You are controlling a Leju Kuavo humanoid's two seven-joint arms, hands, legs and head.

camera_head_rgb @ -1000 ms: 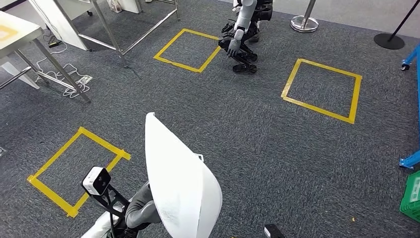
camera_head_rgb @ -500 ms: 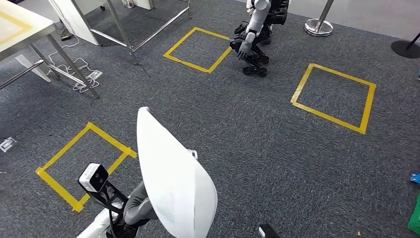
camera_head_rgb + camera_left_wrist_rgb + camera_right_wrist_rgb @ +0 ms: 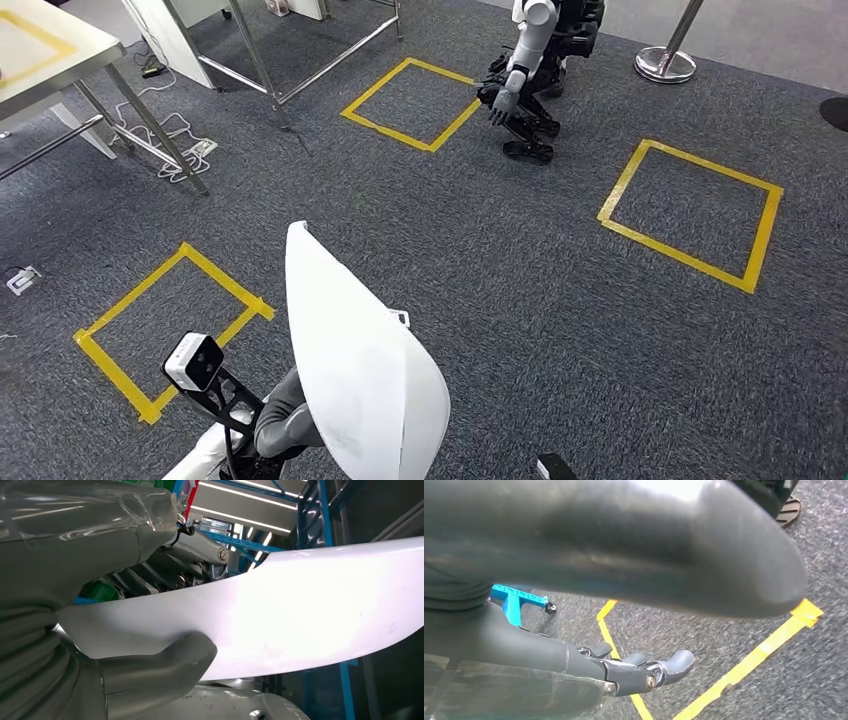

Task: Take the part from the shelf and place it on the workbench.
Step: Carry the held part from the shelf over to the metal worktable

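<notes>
the big white part sits low in the middle of the head picture, and the left hand grips its edge, thumb pressed on the white face. the right hand hangs by the floor with fingers loose, holding nothing. the part stands on end, its long line running from the lower middle up to a tip that points up and left. this looks like the carrying step. next it must reach the workbench, far off in the upper left corner.
</notes>
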